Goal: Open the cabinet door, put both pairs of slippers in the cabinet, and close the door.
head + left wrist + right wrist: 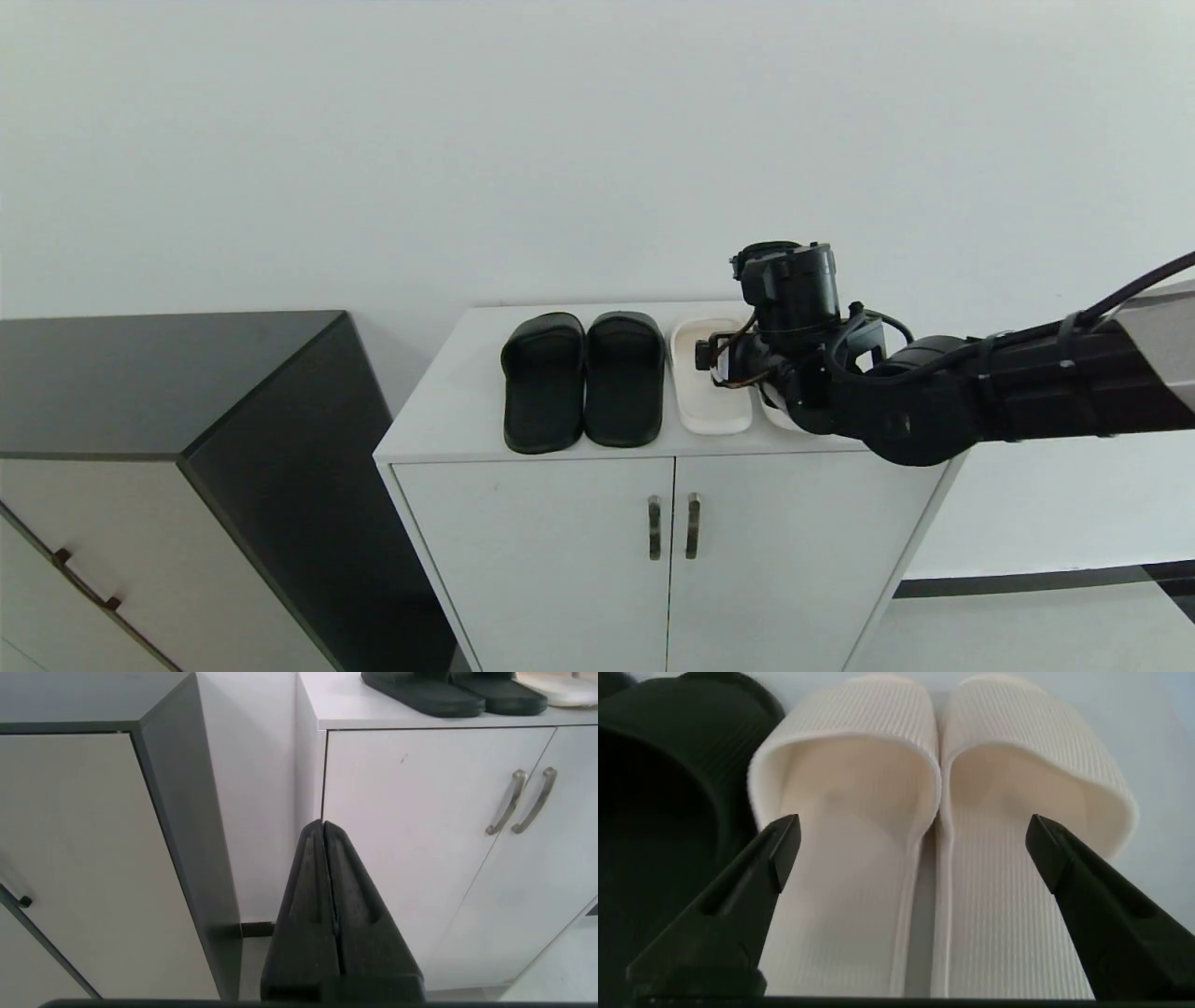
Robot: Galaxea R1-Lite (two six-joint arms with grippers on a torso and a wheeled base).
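Right now my right gripper (913,829) stands spread wide and empty over the white slippers (711,409) on the cabinet top (448,411), beside the black slippers (583,378); I should straddle both inner edges evenly before pinching. My left gripper (324,835), pressed together on nothing, hangs low before the closed doors (560,569). Dark cabinet (280,467) alongside, plain wall (560,140) behind
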